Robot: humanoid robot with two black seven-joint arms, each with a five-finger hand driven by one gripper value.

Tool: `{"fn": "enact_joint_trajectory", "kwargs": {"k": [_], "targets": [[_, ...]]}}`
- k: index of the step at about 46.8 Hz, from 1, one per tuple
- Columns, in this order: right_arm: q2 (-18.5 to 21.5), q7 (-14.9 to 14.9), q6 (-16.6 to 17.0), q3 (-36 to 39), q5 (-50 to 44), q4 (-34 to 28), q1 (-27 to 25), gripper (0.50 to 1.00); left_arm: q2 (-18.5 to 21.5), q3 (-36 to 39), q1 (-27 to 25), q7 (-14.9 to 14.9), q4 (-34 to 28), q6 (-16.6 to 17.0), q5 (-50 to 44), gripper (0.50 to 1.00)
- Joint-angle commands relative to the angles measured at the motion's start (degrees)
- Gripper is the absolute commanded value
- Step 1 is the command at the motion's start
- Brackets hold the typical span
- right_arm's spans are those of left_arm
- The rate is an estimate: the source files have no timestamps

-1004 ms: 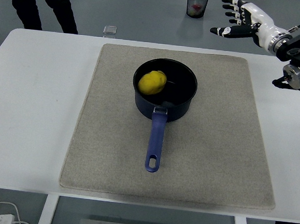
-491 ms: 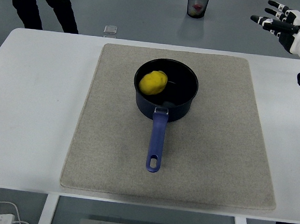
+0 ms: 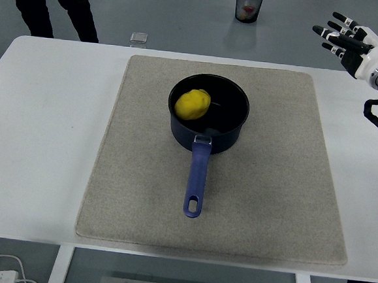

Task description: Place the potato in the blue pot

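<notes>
Potato: the lumpy yellow potato (image 3: 192,104) is lying inside the round dark-blue metal pot (image 3: 232,128), left of centre.
Hand: the right hand (image 3: 346,42) is being held spread and empty, far right of the pot.

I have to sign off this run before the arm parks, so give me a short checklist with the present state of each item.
1. Potato inside the blue pot: ok, it lies against the left inner wall.
2. Pot upright on the grey mat, handle pointing to the near edge: ok.
3. Right hand empty, fingers spread: ok.
4. Right hand clear of the pot: ok, it is up at the far right corner, well apart from it.
5. Left arm: cannot tell, not in view.
6. Person at the far left edge away from the hand: ok.
</notes>
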Motion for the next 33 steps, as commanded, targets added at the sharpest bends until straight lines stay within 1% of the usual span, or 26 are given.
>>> {"fn": "enact_joint_trajectory", "kwargs": {"k": [1,8,14,24,33], "targets": [[0.27,0.09,-0.09,0.04,-0.04,-0.01,-0.76,0.928,0.0,-0.01,-0.01,0.0,0.0,0.0,-0.01,0.996],[0.71,0.44,-0.53,0.39,-0.04,0.08,-1.64,0.928,0.0,-0.01,-0.01,0.0,-0.09,0.0,-0.01,0.996],[1.85,0.62,-0.7,1.54,-0.04,-0.01,-2.43,0.928,0.0,-0.01,-0.01,0.0,-0.09,0.0,-0.01,0.996],[3.0,0.79,-2.11,1.8,-0.21,-0.01,-2.69,0.928,0.0,-0.01,-0.01,0.0,-0.09,0.0,-0.01,0.996],[3.0,0.88,-1.85,2.41,-0.12,-0.01,-3.13,0.928,0.0,-0.01,-0.01,0.0,-0.09,0.0,-0.01,0.996]]}}
